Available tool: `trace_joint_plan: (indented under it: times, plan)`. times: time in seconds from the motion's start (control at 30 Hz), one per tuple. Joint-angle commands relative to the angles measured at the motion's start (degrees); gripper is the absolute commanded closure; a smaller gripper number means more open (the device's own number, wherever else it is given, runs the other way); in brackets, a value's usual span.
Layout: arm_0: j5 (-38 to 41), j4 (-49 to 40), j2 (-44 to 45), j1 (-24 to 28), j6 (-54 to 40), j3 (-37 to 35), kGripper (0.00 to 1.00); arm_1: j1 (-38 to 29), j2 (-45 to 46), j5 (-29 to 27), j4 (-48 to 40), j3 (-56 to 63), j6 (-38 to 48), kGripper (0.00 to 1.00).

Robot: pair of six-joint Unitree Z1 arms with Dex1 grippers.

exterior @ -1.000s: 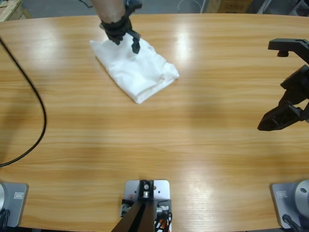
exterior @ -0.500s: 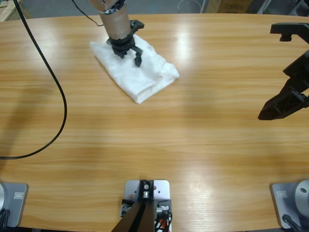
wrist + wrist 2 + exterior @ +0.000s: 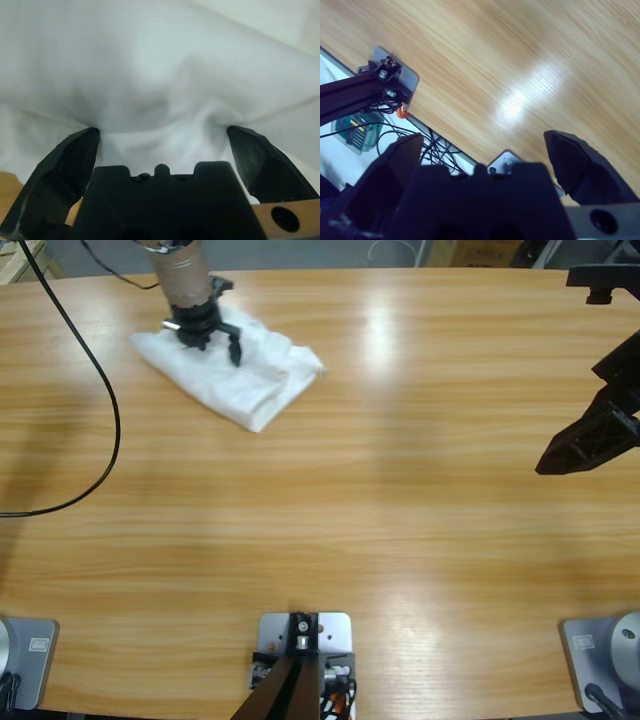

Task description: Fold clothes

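Bright overhead glare streaks the table [image 3: 400, 470]; left wrist view seems blurred.

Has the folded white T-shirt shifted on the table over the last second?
Yes. The T-shirt slid leftward and slightly toward the table's far edge, with the left gripper on it.

Beige arm [image 3: 180, 270], black jaws, seemingly matte.

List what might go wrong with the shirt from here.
The left gripper presses open jaws into the folded T-shirt without pinching it, so sliding may bunch or undo the folds. The shirt lies near the table's far edge; another push could take it off. The black cable hangs close beside it and might snag the cloth.
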State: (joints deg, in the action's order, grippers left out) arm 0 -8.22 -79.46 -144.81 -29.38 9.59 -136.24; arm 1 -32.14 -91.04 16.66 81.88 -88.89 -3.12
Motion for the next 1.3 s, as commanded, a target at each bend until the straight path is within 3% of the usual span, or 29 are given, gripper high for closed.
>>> trace_joint_plan:
  times: [0.03, 0.83, 1.3]
  plan:
    - [-1.48, -5.01, -3.76, 6.19, 4.08, 1.18, 0.009, -0.55, -2.72, 0.12, 0.95, -0.64, -0.22, 0.015]
    - [1.75, -5.04, -3.03, 28.20, 8.99, 3.52, 0.009, -0.55, -4.45, 0.12, 1.61, -2.45, -0.39, 0.015]
    - [1.87, -5.01, -2.80, 32.18, 8.51, 3.34, 0.009, -0.91, -5.45, 0.14, 2.23, -4.01, -0.48, 0.014]
